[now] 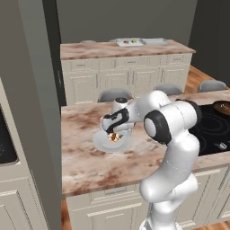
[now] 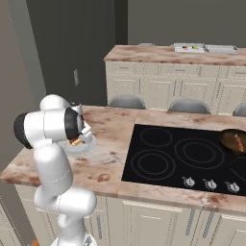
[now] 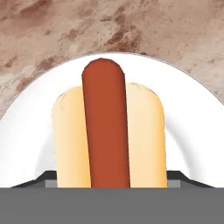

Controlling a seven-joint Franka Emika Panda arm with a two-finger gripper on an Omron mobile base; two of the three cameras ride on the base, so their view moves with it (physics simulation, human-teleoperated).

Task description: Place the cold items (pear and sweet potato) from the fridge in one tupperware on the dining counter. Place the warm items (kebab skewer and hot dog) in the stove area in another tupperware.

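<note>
1. Tool (image 1: 115, 134) hangs low over a white plate (image 1: 102, 144), pointing down at the hot dog (image 3: 107, 131). In the hand view its two dark tips (image 3: 175, 177) stand either side of the bun, apart, w/ the hot dog between them; can't tell if they touch the bun.
2. Hot dog lies on the plate: red-brown sausage in a pale tan bun. In the hand view it runs lengthwise up from the bottom edge, w/ the sausage's rounded end past the bun.
3. Plate sits on the marbled brown worktop (image 1: 85, 166), near its left part in the left base view, just left of the black stove top (image 2: 182, 158).
4. White arm (image 1: 173, 134) rises from in front of the worktop & bends over toward the plate.
5. Stove top has ring burners & knobs (image 2: 209, 183) along its near edge. A brown pan (image 2: 235, 140) sits at its far right.
6. Grey stool backs (image 2: 127, 102) stand behind the worktop.
7. Further back, a second worktop (image 1: 90, 49) carries two flat tupperware trays (image 2: 190, 47) side by side; the left one holds small coloured items, too small to id.
</note>
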